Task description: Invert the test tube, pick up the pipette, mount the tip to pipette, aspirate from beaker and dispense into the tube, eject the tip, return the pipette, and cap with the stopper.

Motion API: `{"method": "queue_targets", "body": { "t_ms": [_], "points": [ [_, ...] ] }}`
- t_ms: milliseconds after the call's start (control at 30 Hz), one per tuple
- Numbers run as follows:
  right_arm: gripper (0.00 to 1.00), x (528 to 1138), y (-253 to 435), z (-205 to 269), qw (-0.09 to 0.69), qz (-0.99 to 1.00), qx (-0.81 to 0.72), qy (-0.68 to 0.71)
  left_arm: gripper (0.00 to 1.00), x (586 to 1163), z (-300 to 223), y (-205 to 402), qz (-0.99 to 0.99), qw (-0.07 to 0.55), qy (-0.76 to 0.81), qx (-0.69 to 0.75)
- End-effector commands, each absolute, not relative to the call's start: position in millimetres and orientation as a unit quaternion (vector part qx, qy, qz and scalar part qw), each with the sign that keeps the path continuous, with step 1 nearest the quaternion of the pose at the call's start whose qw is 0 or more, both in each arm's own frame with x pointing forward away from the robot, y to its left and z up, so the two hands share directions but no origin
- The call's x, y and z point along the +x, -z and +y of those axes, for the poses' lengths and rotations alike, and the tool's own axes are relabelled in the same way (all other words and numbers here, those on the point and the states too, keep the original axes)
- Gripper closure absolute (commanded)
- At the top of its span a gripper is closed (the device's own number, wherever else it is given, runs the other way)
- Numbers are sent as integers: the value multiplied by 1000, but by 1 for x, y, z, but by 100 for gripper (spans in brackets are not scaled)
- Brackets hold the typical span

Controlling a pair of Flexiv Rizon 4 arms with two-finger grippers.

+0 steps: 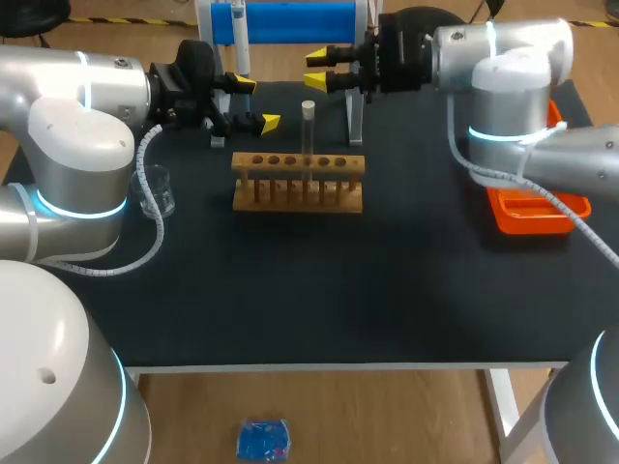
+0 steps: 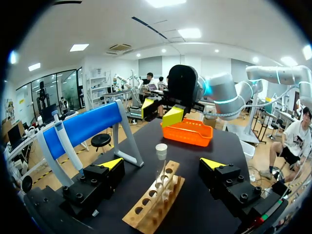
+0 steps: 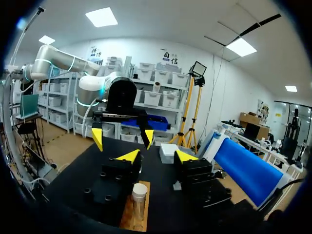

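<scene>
A clear test tube (image 1: 308,126) stands upright in the wooden rack (image 1: 298,180) near the table's middle back. My right gripper (image 1: 316,70) hangs open just behind and above the tube, touching nothing. In the right wrist view the tube (image 3: 139,199) is below the open gripper (image 3: 157,156), close to one finger. My left gripper (image 1: 257,103) is open to the left of the rack, and in its own view the gripper (image 2: 162,163) faces the tube (image 2: 161,155) and the rack (image 2: 151,204). The pipette (image 1: 240,34) hangs on the blue stand (image 1: 290,19). A glass beaker (image 1: 158,193) sits at the left.
An orange tray (image 1: 532,211) lies at the table's right edge, partly under my right arm. The blue stand's metal leg (image 1: 355,116) rises just right of the tube. The dark table (image 1: 309,290) stretches in front of the rack.
</scene>
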State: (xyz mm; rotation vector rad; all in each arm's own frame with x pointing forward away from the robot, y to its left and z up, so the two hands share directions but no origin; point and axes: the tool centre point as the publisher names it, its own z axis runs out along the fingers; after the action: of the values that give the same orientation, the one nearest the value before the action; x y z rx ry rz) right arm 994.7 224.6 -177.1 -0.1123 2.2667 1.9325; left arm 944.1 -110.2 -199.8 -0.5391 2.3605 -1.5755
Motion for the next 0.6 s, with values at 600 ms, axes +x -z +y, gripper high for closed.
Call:
{"method": "queue_targets", "body": {
  "t_ms": [600],
  "points": [
    [0, 983, 194, 154, 121, 821, -18, -558, 0, 944, -110, 200, 811, 125, 541, -185]
  ]
}}
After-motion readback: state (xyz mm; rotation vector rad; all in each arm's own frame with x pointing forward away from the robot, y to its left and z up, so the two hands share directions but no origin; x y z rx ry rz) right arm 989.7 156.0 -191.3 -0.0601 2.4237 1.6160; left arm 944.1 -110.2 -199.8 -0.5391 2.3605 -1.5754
